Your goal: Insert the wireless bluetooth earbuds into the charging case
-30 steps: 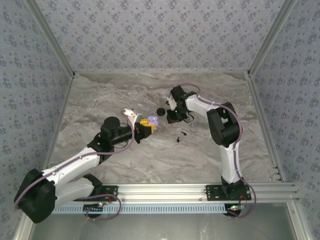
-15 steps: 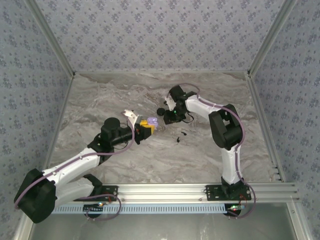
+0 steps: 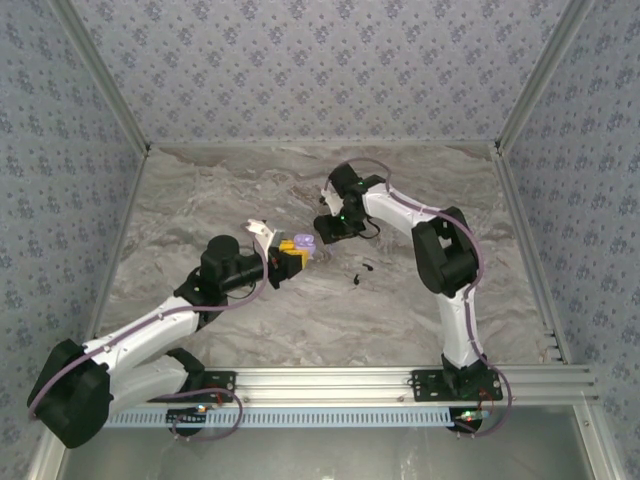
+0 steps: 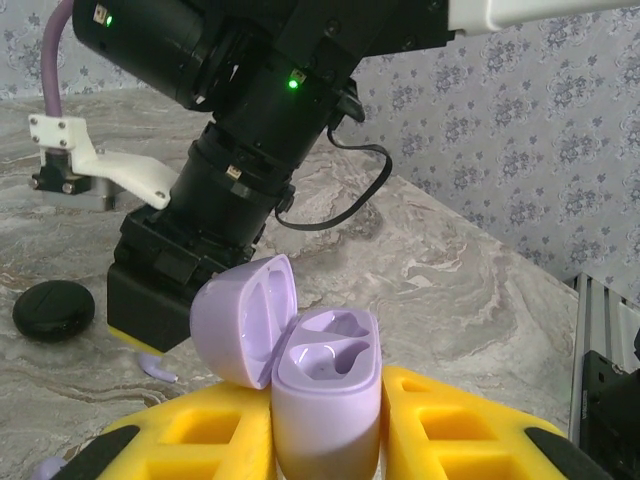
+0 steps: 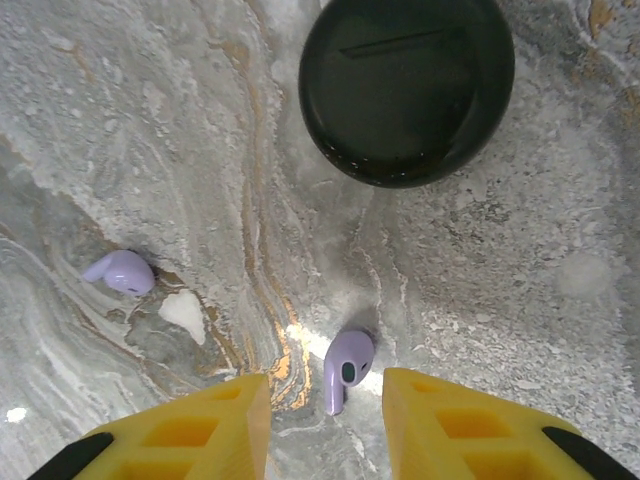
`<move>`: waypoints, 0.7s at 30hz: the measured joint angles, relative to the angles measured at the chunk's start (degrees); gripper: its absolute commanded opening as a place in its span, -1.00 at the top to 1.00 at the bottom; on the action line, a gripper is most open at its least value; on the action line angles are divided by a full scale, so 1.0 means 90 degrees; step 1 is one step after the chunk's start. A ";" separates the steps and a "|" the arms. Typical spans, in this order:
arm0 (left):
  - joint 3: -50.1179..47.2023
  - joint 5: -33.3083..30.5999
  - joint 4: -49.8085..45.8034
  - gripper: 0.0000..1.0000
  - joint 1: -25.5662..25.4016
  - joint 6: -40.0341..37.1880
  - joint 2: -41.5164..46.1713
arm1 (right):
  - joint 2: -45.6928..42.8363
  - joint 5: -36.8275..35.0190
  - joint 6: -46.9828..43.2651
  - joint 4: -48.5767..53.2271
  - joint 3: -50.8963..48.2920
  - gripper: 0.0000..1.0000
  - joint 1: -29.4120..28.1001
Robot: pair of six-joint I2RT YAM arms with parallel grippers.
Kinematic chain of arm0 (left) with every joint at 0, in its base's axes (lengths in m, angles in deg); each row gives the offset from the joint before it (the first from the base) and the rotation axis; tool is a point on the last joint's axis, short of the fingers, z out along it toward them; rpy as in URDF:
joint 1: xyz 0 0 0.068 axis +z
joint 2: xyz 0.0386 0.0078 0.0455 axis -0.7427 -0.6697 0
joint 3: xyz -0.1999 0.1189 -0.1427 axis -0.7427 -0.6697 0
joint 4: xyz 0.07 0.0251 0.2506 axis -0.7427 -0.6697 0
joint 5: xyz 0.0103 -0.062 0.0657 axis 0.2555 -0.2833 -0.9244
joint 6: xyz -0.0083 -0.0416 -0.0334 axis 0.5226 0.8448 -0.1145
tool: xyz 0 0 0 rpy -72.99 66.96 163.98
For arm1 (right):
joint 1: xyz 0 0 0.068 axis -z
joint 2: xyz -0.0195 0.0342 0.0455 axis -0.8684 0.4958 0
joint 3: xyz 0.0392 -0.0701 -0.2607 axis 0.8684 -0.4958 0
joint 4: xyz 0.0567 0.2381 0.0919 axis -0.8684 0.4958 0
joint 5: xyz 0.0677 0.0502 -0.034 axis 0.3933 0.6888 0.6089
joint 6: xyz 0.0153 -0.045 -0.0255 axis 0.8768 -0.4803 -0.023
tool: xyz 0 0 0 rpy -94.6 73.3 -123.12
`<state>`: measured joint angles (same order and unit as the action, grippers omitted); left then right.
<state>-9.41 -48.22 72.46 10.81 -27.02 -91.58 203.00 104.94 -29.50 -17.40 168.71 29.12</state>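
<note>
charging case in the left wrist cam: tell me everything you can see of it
The charging case is a small rounded shell of glossy lavender plastic. Its hinged lid is open, tipped to the left in the left wrist view, with its inner hollow showing. The body stands upright, and both moulded earbud wells in its top are empty. The left gripper is shut on it, with a yellow finger against each side of the lower body.

Lilac case (image 4: 325,385) and earbuds (image 5: 347,365) — black puck (image 5: 405,85), grey marbled table (image 5: 150,120).
</note>
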 measured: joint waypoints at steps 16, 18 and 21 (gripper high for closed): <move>0.0000 -0.0041 -0.0007 0.46 0.0000 -0.0002 0.0000 | 0.0420 -0.0287 0.0002 0.0452 0.0493 0.35 -0.0163; 0.0000 -0.0041 -0.0007 0.46 0.0000 -0.0002 0.0000 | 0.0454 -0.0304 0.0002 0.0478 0.0515 0.35 -0.0168; 0.0000 -0.0041 -0.0007 0.46 0.0000 -0.0002 0.0000 | 0.0527 -0.0325 0.0002 0.0525 0.0542 0.36 -0.0175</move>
<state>-9.41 -48.59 72.39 10.81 -27.04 -91.58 207.74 102.01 -29.47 -12.68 173.58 27.54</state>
